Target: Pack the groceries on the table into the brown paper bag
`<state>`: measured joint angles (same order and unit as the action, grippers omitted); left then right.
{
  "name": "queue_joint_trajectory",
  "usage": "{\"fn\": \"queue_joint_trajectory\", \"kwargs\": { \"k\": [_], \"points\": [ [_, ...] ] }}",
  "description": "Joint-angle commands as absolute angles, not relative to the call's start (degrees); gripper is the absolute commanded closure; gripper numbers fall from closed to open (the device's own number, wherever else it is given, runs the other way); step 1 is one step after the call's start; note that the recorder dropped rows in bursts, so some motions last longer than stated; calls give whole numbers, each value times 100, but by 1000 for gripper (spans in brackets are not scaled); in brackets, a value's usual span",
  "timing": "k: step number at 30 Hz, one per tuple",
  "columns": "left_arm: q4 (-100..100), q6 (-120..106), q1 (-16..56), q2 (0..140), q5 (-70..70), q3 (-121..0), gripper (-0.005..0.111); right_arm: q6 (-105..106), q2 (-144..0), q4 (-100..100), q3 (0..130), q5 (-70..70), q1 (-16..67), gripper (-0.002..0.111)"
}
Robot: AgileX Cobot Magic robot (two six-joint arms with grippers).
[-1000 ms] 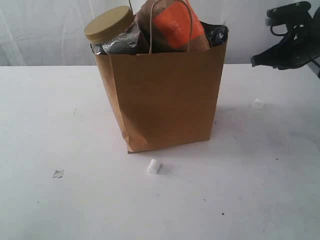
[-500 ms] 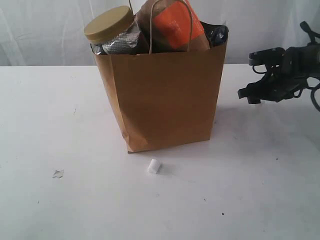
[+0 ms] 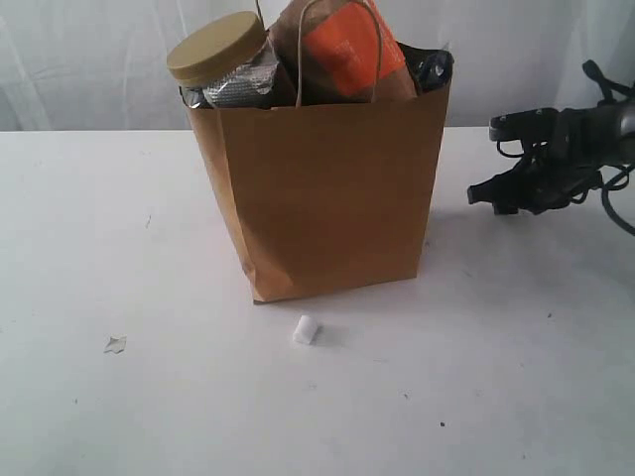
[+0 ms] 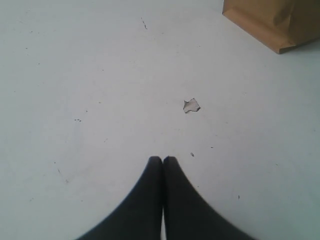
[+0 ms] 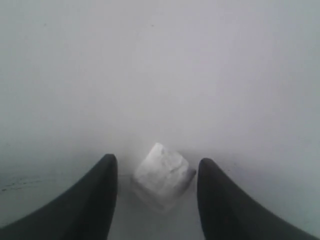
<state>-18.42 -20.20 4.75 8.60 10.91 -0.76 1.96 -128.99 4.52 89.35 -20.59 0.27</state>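
Observation:
The brown paper bag (image 3: 322, 193) stands upright mid-table with groceries sticking out of its top: a jar with a mustard lid (image 3: 216, 48), a brown-orange pouch (image 3: 347, 50) and a dark packet (image 3: 429, 67). A corner of the bag (image 4: 272, 22) shows in the left wrist view. My right gripper (image 3: 496, 196) hovers low over the table (image 3: 149, 397) to the right of the bag, jaws open around a small white bit (image 5: 162, 175) without touching it. My left gripper (image 4: 162, 160) is shut and empty above bare tabletop; it is out of the exterior view.
A small white cylinder (image 3: 305, 329) lies in front of the bag. A torn scrap (image 3: 115, 344) lies at the front left, also seen as a scrap (image 4: 191, 105) ahead of the left fingertips. A white curtain hangs behind the table.
My right gripper has come down from high at the back right to just above the table, opened, and now straddles the white bit that lay to the bag's right.

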Motion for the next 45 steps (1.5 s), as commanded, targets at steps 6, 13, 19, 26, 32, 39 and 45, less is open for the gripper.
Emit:
{"fn": "queue_joint_trajectory", "kwargs": {
  "k": [6,13,19,26,32,39,45],
  "points": [
    [-1908,-1986,513,833,1077,-53,107,167,-12887,458,8949,-1983,-9,98],
    [-1908,-1986,513,833,1077,-53,107,179,-12646,467,8949,-2612,0,108],
    [-1908,-1986,513,833,1077,-53,107,564,-11747,440,8949,-3821,0,108],
    [-1908,-1986,513,833,1077,-53,107,2099,-10651,-1067,9068,-4054,-123,108],
    [-1908,-1986,513,833,1077,-53,107,4716,-10404,-4458,9378,-5251,-763,108],
    [-1908,-1986,513,833,1077,-53,107,6231,-10404,-6192,9470,-6544,-981,108],
    [-1908,-1986,513,833,1077,-53,107,7093,-10404,-7485,9470,-6770,-845,108]
  ]
}}
